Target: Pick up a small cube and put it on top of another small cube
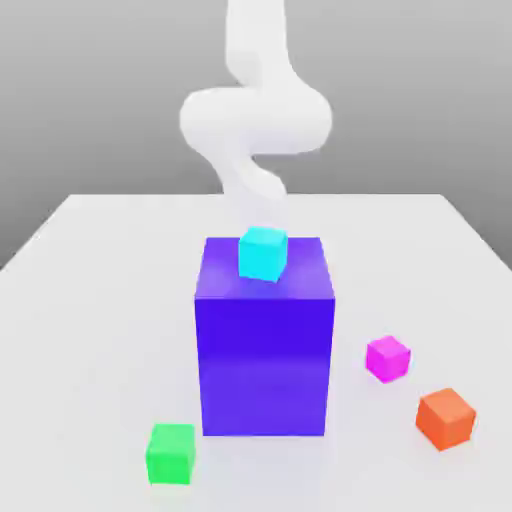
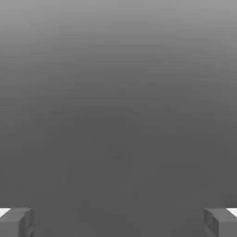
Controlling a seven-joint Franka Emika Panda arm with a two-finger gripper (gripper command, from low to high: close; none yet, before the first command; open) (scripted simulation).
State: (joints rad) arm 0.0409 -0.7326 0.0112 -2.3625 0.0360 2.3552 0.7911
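My arm [image 1: 255, 115] rises behind the big blue block [image 1: 264, 345], a pale white column that bends into a thick elbow high over the far part of the surface [image 1: 90, 300] before dropping toward the block's rear. In the hand view my tool [image 2: 118, 222] is released, its two grey fingertips [image 2: 16, 222] standing wide apart at opposite edges with plain grey between them and nothing held. Taking the blue block as the centre of a clock face laid on the exterior view and going from that view's left to its right: the green cube [image 1: 171, 453] sits on the surface at about seven o'clock, near the block's front corner but clear of it. The blue block itself stands upright in the middle, far larger than anything else, and carries the cyan cube [image 1: 263, 253] on its top face, toward the front edge. Next comes the magenta cube [image 1: 387, 357] at about three o'clock, resting on the surface apart from the block's side. Last is the orange cube [image 1: 446, 418] at about four o'clock, near the magenta one but not touching it. The tall block stands between the green cube and the magenta cube, and also between my arm and the near part of the surface.
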